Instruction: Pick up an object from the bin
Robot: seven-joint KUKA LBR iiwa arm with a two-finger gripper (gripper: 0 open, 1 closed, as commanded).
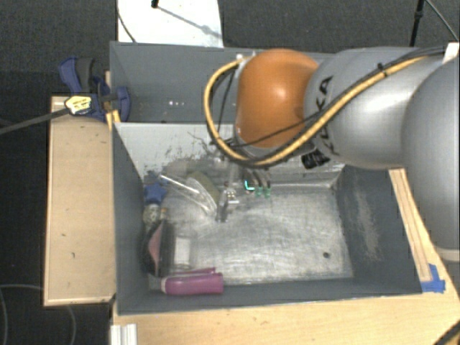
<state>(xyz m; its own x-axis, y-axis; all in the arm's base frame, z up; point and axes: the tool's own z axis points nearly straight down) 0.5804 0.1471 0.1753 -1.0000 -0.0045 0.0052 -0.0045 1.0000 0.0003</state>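
Presently I am holding my pincer (228, 205) low in the bin (302, 246), just beside a clear plastic piece (188, 187) toward the back left, and I cannot tell how wide it is standing or whether it is gripping anything. I am judging this the approach step; next I am needing to centre on that piece, close, then lift.

The arm (388, 113) is thick and round, with a smooth silver-grey shell that carries black letters (321, 95), a part of the name KUKA. The wrist has a glossy orange cover (273, 95), shaped like a dome. A yellow-and-black cable (210, 110) loops beside it. The gripper (228, 203) is pale metal, with a small green light (251, 187).
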